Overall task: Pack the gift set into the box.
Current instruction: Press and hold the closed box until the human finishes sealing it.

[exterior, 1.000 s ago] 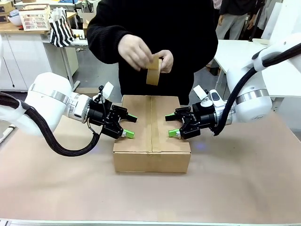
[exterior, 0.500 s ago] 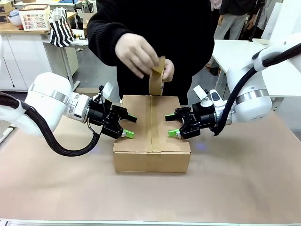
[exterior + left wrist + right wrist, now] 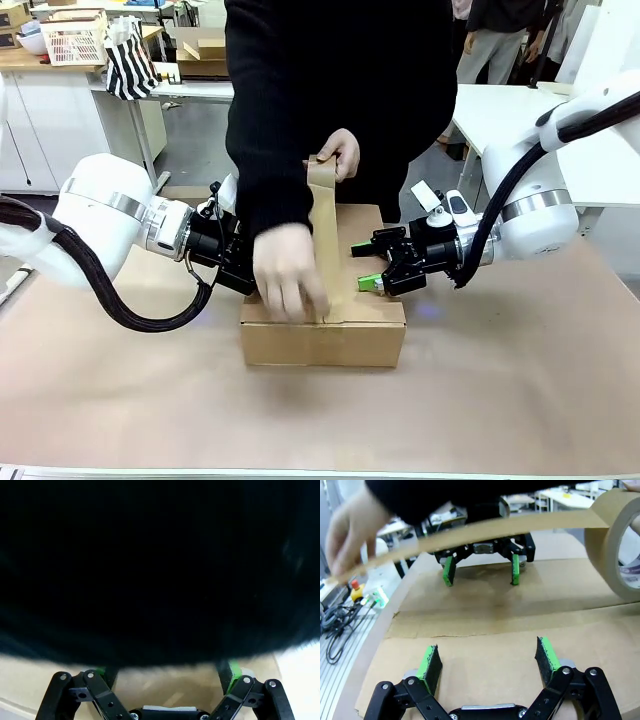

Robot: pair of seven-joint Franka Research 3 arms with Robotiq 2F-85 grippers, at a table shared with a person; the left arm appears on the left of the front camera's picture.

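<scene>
Brown corrugated cardboard box [image 3: 322, 325], flaps closed, with a person's hand [image 3: 288, 282] drawing brown tape [image 3: 326, 240] along its seam; both left gripper [image 3: 481, 569] and right gripper [image 3: 366, 268] spread, resting on flaps.

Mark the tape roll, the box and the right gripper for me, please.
tape roll [image 3: 615, 545]: right wrist view, on the roll's brown outer band.
box [image 3: 320, 340]: front view, on its near side wall.
right gripper [image 3: 490, 662]: right wrist view, midway between its green-padded fingertips, open over the box top.
</scene>
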